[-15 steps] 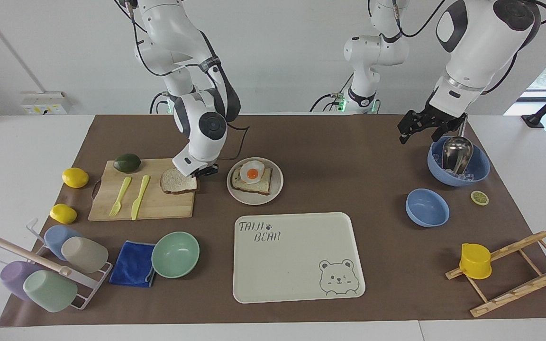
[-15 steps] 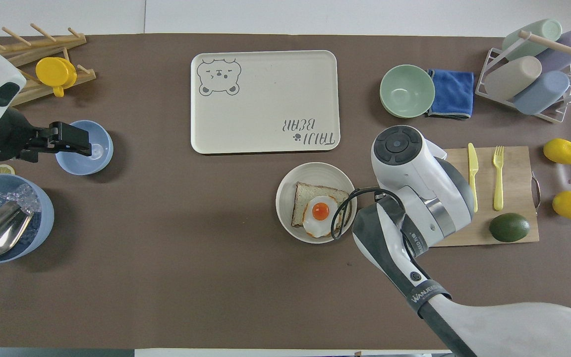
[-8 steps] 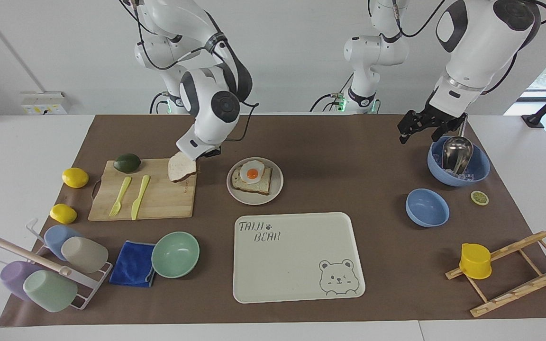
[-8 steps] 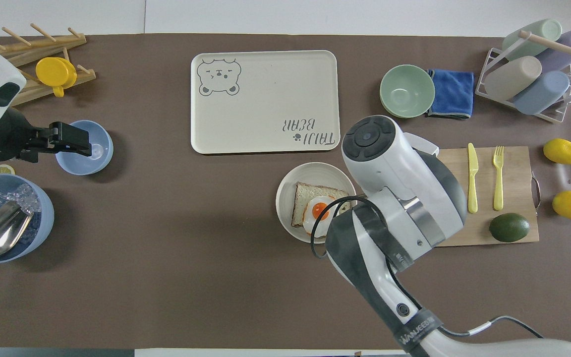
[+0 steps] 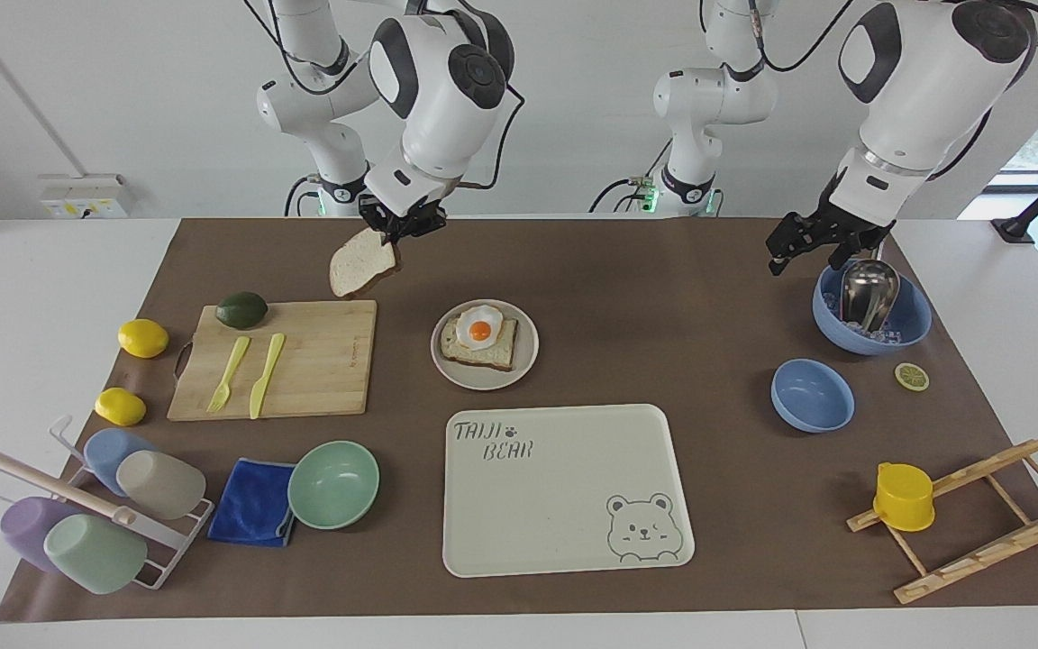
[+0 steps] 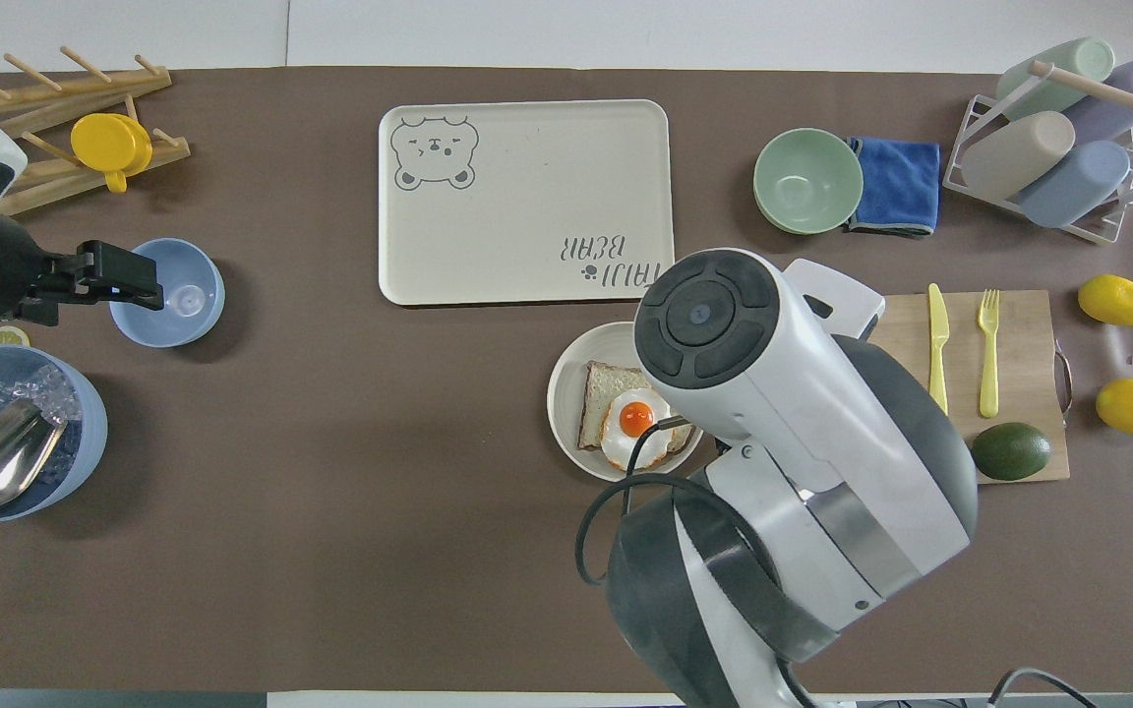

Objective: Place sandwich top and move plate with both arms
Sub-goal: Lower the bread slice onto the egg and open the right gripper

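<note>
Carrying the sandwich top is the step in hand, as I judge it: the slice hangs tilted from the right gripper, whose fingers are pinched on its upper edge, high over the tabletop at the robots' edge of the cutting board. Closest to the robots sits the big blue bowl that holds a metal scoop, and the left gripper waits over the small blue bowl beside it; whether its fingers are parted I cannot tell. Farther from the robots, the plate sits beside the cutting board, toward the left arm's end, bearing the egg-topped bread, with nothing on the egg yet. Farther still lies the bear tray. Next, I would guess, the slice must travel sideways over the plate, level out, and come down squarely on the egg before release; only then does the left arm need to come across for the shared plate move.
</note>
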`<state>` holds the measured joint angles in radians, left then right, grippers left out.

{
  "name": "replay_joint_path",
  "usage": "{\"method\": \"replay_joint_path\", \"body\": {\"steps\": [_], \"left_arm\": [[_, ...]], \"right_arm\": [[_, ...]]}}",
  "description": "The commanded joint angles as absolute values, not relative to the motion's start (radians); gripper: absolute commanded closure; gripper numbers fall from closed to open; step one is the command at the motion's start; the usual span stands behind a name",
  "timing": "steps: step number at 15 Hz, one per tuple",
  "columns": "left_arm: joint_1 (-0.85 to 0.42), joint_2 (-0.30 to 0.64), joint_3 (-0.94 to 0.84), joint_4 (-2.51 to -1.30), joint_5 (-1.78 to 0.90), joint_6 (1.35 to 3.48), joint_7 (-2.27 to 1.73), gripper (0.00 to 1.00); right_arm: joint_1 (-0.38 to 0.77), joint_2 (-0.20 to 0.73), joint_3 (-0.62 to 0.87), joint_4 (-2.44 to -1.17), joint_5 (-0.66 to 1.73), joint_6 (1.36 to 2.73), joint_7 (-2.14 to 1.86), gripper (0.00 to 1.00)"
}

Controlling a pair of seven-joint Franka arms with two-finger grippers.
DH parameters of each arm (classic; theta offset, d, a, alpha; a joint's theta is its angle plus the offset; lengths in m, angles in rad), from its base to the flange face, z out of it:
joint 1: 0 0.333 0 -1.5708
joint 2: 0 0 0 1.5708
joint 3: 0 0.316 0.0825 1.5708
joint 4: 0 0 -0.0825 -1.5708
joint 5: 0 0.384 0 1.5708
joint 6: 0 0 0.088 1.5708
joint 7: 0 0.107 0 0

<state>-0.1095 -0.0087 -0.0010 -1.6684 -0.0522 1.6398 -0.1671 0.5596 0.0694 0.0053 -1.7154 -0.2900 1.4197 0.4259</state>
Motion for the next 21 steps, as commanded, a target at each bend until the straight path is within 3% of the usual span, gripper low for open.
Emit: {"method": "replay_joint_path", "body": {"steps": [1,7,21], "left_arm": [[-0.074,-0.038,-0.005,-1.701,-0.052,1.640,-0.147,0.00],[-0.011,-0.040,-0.005,-1.707,-0.051,1.638,-0.147,0.00],[0.071,-0.054,-0.005,-1.740,-0.051,1.661,-0.143,0.00]], "right_arm": [[0.616,0.116,0.012,-1.701,-0.285,1.459,0.452,1.00],[0.732,0.395,0.012,-1.444,-0.316,1.489,0.489,1.00],[0.723,0.417,0.012,-1.565,-0.261,1.652,0.687,1.00]]}}
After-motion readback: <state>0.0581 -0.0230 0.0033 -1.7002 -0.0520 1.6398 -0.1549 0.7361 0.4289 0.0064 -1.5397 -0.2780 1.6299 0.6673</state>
